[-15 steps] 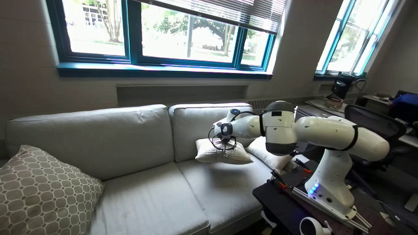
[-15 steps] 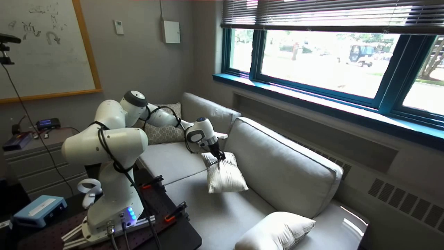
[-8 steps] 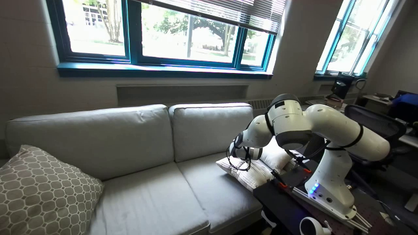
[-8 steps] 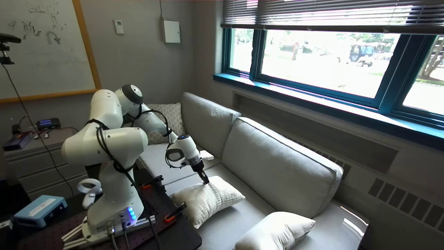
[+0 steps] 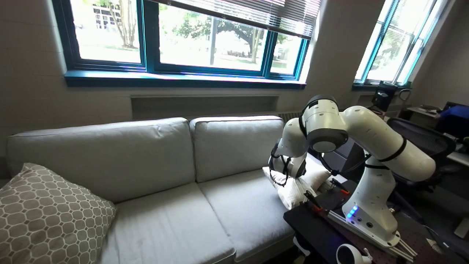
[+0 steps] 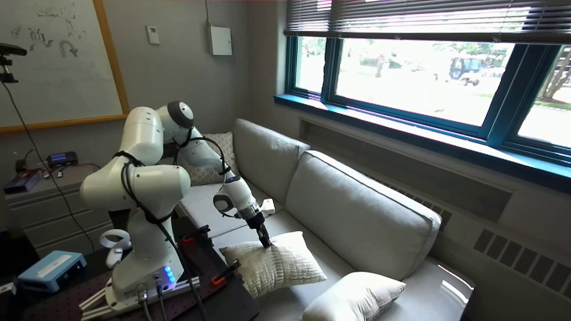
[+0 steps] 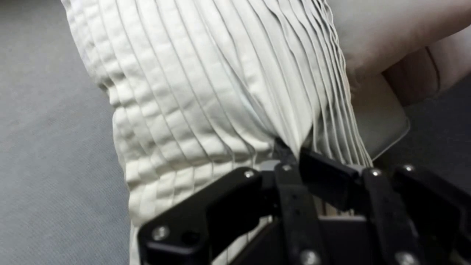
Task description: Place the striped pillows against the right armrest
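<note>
Wrist view: the hand (image 7: 295, 151) is closed on the striped pillow (image 7: 198, 92), its two black fingers (image 7: 327, 171) nipping a fold of cloth with little gap left between them. The fabric bunches to a sharp point at the tips, and creases fan away from there. Bright round screw heads (image 7: 160, 232) dot the black links.

The pillow is off-white and floppy, sewn in narrow pleats that read as stripes, the cloth puckered between seams and wavy along the edge. In an exterior view the second pillow (image 6: 357, 294) looks plump, smooth and faintly glossy on top, crinkled at one side. The sofa (image 5: 157, 216) is covered in pale grey cloth; the big cushion (image 5: 55, 212) at its far end carries a lattice of light lines on grey-beige.

The gripped pillow is over the seat (image 6: 281, 306) beside the desk (image 6: 232, 298); whether it rests there cannot be told. Its broad face is turned up, its long axis crossing the seat from the desk edge toward the back cushion (image 6: 361, 214). One corner points at the second pillow, just beside it. That second pillow lies nearer the right armrest (image 6: 430, 287); whether they touch is unclear.
</note>
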Controlling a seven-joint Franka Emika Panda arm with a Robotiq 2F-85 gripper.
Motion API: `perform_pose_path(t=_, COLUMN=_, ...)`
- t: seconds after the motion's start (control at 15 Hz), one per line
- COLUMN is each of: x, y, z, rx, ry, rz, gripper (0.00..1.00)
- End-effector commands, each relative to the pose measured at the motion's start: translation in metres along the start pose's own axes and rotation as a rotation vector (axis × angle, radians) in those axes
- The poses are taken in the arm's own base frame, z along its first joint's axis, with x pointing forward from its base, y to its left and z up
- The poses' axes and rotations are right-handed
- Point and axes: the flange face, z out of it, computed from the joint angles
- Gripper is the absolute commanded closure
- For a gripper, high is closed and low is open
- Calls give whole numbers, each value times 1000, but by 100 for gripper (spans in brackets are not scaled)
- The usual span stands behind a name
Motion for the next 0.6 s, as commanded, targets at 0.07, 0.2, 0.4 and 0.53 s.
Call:
perform_pose_path(t=0.07, x=-31, y=-55, z=-17, rx=137, ry=-66, rz=130, gripper=98)
perform_pose_path(t=0.2, x=-41, y=-77, z=-16, rx=200, ry=-90, rz=164, gripper=98)
perform_pose_path(t=0.4, x=-53, y=-104, z=-16, rx=298, ry=-114, rz=194, gripper=98)
perform_pose_path(t=0.53, x=-58, y=-122, z=-11, rx=326, ry=-115, rz=209, gripper=98)
